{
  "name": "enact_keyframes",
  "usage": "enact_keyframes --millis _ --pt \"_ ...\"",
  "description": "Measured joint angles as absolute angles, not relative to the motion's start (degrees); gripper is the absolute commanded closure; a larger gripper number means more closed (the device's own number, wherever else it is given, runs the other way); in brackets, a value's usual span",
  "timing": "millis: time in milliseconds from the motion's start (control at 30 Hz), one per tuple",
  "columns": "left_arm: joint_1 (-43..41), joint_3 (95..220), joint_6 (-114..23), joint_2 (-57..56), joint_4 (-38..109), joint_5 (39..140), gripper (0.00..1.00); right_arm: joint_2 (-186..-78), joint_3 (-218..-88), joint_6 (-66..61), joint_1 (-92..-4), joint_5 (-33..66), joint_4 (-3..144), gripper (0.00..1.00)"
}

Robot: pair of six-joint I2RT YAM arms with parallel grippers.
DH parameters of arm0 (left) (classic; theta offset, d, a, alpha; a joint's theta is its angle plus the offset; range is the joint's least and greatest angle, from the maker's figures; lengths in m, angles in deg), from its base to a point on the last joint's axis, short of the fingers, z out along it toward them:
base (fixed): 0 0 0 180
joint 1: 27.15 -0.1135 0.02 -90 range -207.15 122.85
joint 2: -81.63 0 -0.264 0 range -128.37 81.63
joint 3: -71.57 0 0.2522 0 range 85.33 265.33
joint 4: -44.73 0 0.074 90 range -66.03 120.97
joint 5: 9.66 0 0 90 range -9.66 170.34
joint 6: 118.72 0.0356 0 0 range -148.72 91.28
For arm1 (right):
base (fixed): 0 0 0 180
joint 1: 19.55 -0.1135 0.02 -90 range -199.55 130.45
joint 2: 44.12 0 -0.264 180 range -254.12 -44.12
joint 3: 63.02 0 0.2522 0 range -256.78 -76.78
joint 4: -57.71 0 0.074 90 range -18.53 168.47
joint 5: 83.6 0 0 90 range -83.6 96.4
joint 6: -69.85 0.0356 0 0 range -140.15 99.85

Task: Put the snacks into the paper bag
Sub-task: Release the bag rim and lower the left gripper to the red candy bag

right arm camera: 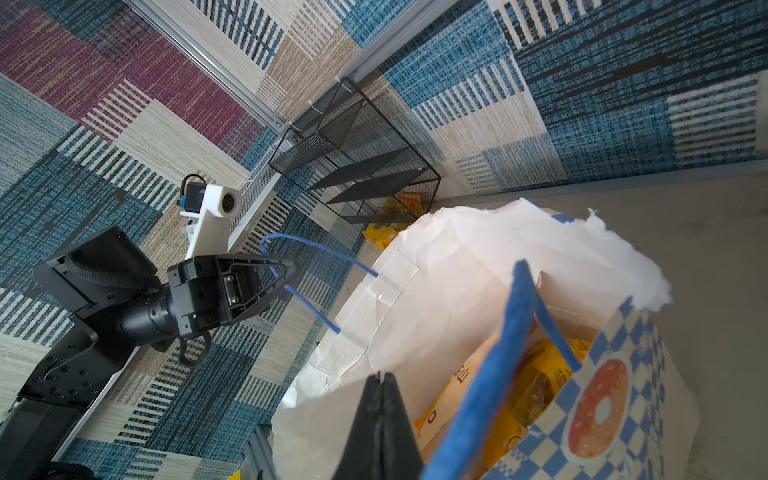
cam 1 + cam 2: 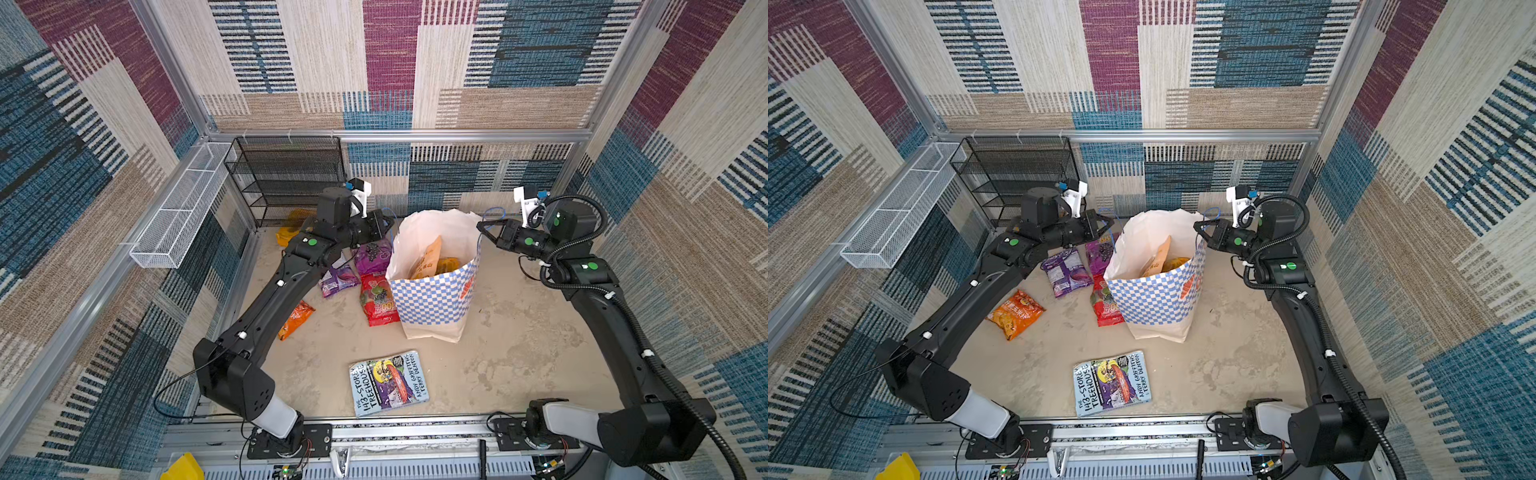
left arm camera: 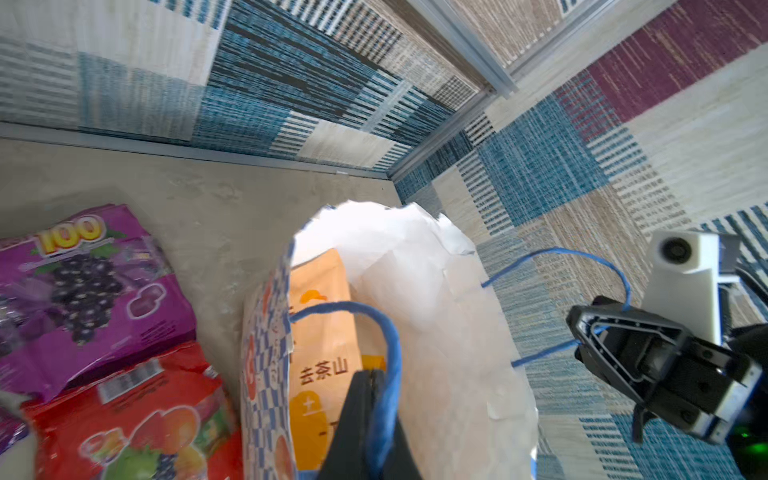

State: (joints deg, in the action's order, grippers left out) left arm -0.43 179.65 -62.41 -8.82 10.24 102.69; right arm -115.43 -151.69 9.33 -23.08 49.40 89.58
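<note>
paper bag (image 2: 432,307) between left gripper (image 2: 390,226), right gripper (image 2: 481,227)

A blue illustrated paperback book (image 2: 388,382) titled "Treehouse" lies flat on the pale beige worktop (image 2: 519,332) near its front edge. A black mesh shelf rack (image 2: 286,178) stands in the far left corner, and beside it a long white wire basket (image 2: 178,212) hangs on the left wall. Patchwork carpet in blue, maroon and beige (image 2: 390,50) covers the walls.

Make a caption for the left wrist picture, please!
Closed left tool holds the blue handle of the paper bag, orange packet inside, purple packet and red packet beside it.
</note>
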Motion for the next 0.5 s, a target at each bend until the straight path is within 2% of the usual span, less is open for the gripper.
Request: enact_keyframes --millis 267,500 --pt "4.6 183.0 -61.5 -9.8 9.3 103.4 1.00 -115.1 -155.4 8.8 -22.9 43.6 93.7 1.00" --pt "5.8 184.1 -62.7 -11.9 13.5 103.5 1.00 -116.4 -155.1 9.3 -18.2 43.2 94.0 1.00"
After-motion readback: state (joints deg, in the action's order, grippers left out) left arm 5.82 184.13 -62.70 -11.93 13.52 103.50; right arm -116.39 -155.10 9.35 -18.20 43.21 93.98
